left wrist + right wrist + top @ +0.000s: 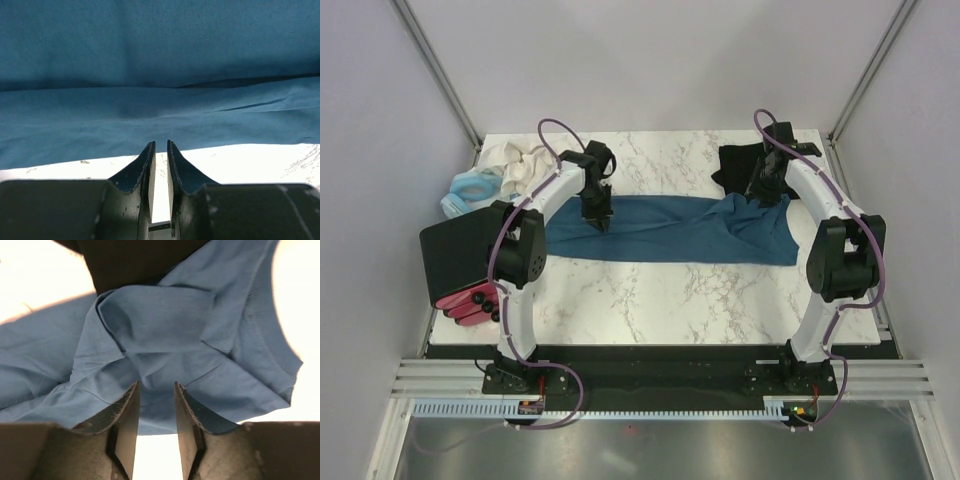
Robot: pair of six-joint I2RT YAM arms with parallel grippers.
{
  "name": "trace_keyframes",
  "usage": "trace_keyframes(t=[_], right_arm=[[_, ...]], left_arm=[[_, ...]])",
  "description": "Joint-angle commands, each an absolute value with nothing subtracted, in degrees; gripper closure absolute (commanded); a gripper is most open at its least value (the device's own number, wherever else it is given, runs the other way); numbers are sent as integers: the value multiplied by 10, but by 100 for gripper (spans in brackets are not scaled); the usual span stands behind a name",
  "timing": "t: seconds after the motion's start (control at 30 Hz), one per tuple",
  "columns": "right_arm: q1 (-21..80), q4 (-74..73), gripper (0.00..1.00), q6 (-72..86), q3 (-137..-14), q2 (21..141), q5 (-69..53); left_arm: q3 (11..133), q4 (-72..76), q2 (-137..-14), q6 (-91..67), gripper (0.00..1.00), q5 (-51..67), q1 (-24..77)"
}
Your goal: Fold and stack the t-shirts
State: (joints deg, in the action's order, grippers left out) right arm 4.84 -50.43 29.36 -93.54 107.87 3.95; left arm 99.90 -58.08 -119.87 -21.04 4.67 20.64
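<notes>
Left gripper (160,144) hangs with its jaws a narrow slit apart and nothing between them, tips at the near edge of the teal-blue t-shirt (150,60). Right gripper (156,386) stands parted over that shirt's bunched end, not clamped on cloth. The shirt lies stretched across the marble table (660,300). The black t-shirt (738,165) is crumpled at the far right, touching the teal-blue one.
</notes>
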Motion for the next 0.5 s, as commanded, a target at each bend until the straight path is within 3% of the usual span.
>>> trace_keyframes(t=[0.0, 0.47], right_arm=[[59, -483, 61, 308, -912, 1074, 2], [120, -461, 67, 307, -895, 1084, -61]], left_arm=[[991, -564, -1212, -188, 78, 44, 214], [938, -560, -1192, -210, 78, 6, 218]])
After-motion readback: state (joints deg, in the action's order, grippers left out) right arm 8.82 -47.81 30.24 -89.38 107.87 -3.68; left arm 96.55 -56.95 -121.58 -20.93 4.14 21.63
